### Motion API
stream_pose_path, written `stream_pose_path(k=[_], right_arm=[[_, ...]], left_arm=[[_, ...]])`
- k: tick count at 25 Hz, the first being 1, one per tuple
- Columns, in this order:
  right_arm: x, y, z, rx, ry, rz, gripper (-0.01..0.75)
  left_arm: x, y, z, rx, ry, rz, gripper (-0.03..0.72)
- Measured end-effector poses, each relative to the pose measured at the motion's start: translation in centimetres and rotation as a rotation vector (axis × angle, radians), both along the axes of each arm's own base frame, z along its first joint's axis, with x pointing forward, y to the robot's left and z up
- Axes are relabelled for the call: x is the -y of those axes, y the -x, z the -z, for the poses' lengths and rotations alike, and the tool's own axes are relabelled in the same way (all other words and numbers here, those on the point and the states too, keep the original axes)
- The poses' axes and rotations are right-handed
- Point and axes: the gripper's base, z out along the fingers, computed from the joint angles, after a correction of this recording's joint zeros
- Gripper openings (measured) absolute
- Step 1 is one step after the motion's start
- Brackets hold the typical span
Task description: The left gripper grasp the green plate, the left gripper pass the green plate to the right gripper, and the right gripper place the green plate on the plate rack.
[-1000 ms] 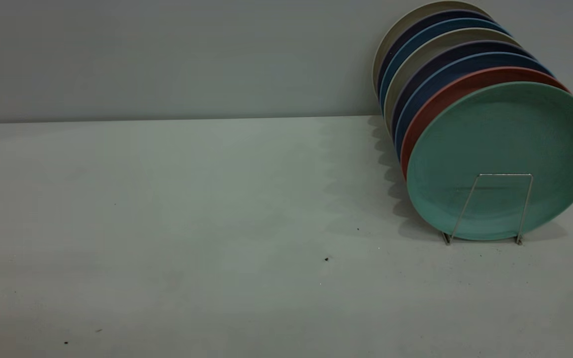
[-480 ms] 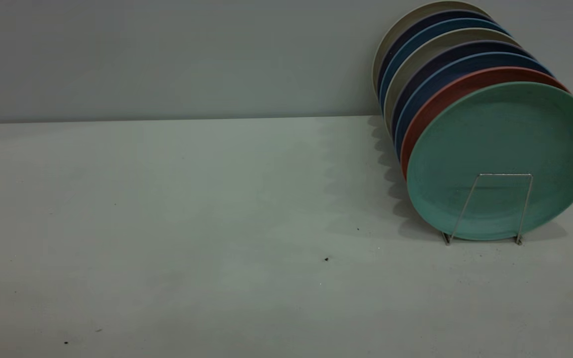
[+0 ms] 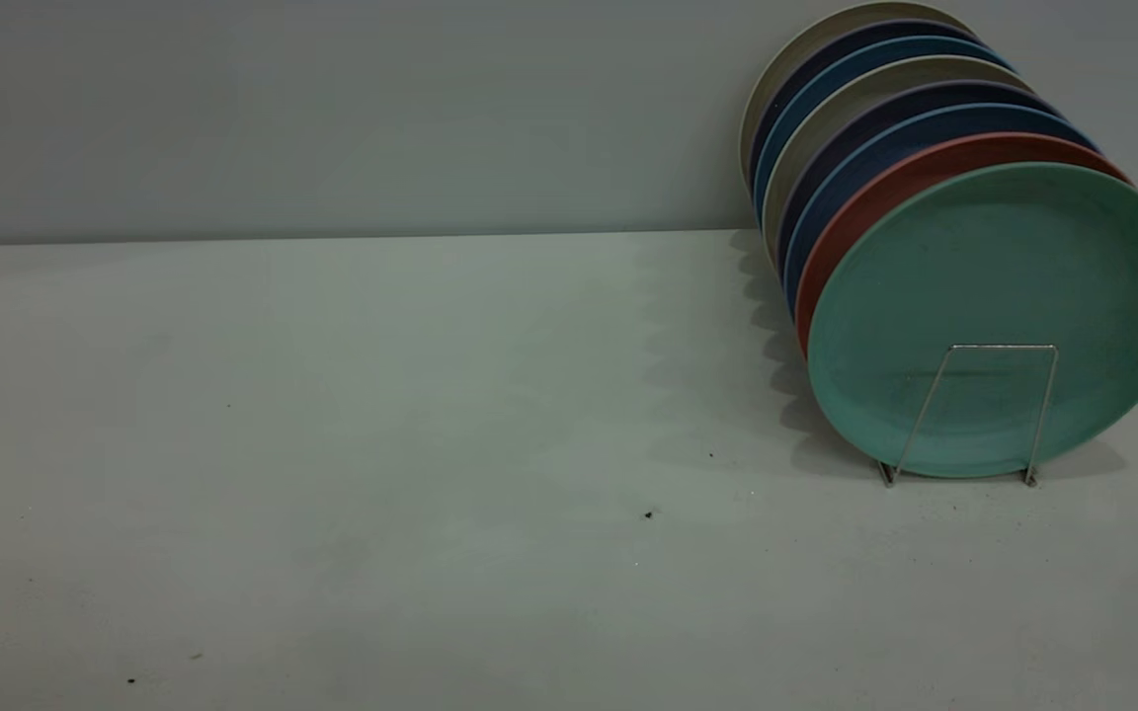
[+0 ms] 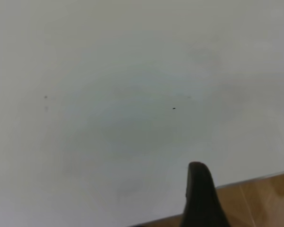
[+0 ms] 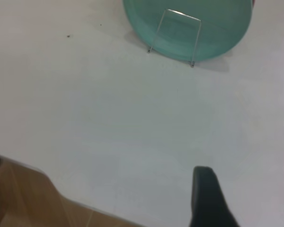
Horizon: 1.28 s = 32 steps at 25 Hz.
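Observation:
The green plate (image 3: pixel 999 296) stands upright in the front slot of the plate rack (image 3: pixel 1004 347) at the table's right, before a salmon-pink plate (image 3: pixel 885 188). No gripper shows in the exterior view. The right wrist view shows the green plate (image 5: pixel 217 19) and the rack's front loop (image 5: pixel 184 14) well away from my right gripper (image 5: pixel 248 189), which is open and empty over bare table. My left gripper (image 4: pixel 246 184) hangs over bare table near its edge. Only one of its fingers (image 4: pixel 201 194) shows, with nothing beside it, and it holds nothing.
Several more plates, blue, dark and beige (image 3: pixel 855 79), fill the rack behind the pink one, against the grey wall. The pale table (image 3: pixel 332 444) stretches to the left. Wooden floor shows past the table edge in both wrist views (image 4: pixel 265 198) (image 5: pixel 19 194).

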Motion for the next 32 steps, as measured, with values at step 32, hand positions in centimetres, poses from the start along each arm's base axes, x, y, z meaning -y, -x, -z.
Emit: stream_pose_path(k=[32], right_arm=[[-0.03, 0.89, 0.03, 0.064, -0.015, 0.239, 0.431]], left_arm=[[0.03, 0.68, 0.07, 0.048, -0.003, 0.017, 0.512]])
